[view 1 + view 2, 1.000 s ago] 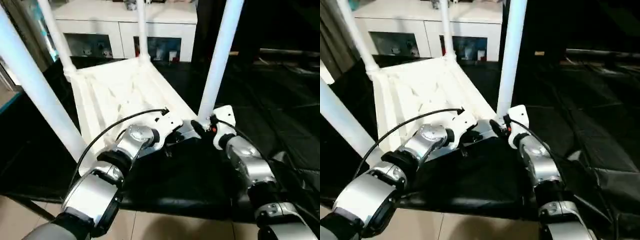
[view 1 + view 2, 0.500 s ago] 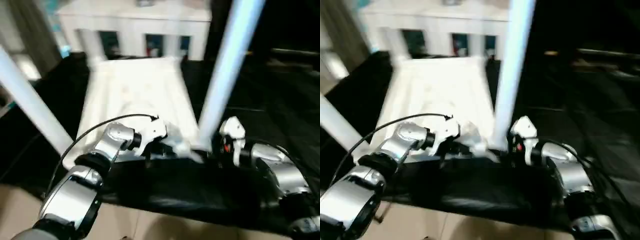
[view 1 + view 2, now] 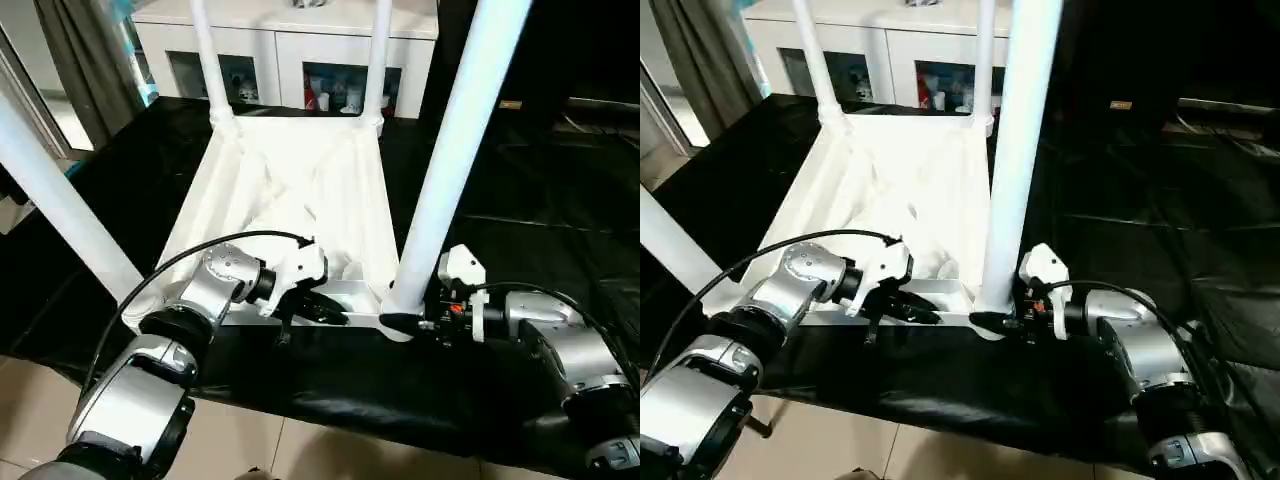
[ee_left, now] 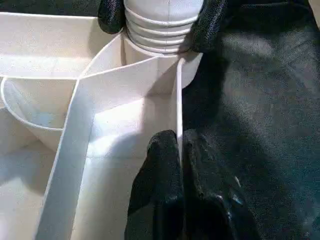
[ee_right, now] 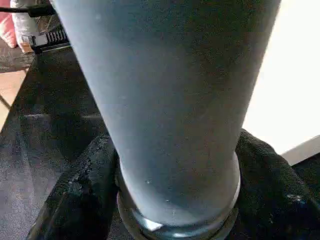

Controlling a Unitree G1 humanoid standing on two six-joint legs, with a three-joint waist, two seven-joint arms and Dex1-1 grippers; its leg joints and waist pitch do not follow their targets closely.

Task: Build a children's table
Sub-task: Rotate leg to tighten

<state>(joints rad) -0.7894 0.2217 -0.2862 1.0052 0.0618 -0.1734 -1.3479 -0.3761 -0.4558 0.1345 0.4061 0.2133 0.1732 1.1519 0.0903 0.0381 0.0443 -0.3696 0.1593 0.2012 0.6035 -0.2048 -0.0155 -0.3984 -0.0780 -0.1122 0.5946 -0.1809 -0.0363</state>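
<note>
A grey curtain [image 3: 85, 60] hangs at upper left. The children's table [image 3: 290, 200] lies upside down mid-frame on the black table [image 3: 520, 240], legs up. The left hand [image 3: 330, 312] pinches its near rim; the right hand [image 3: 408, 322] clasps the near right leg [image 3: 455, 150]. A white cabinet [image 3: 290, 50] stands behind.

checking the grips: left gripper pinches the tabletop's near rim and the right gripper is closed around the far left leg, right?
Not quite. The left gripper does pinch the tabletop's near rim, but the right gripper wraps the base of the near right leg, by its socket. The left eye view shows it, and the right wrist view confirms.
</note>
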